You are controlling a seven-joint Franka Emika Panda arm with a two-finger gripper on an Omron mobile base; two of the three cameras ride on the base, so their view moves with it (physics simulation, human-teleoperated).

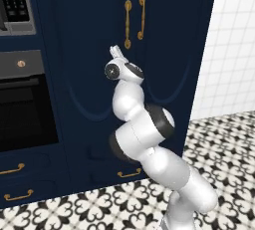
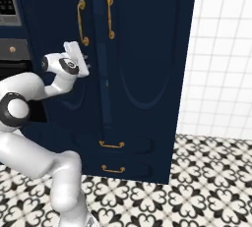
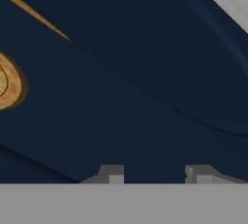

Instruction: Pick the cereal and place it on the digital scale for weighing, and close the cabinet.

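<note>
Gripper at the partly open left cabinet door

The cabinet (image 1: 164, 50) fills the frame centre, left door apparently ajar; its brass handles (image 1: 134, 21) run vertically, just up-right of the gripper (image 1: 115, 51). In the hand view the fingertips (image 3: 112, 173) stand apart, holding nothing.

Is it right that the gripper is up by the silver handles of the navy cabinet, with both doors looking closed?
Not quite: the handles are brass, not silver, as the left base view shows. The gripper is raised near them in front of the navy cabinet, but the left door looks ajar.
</note>
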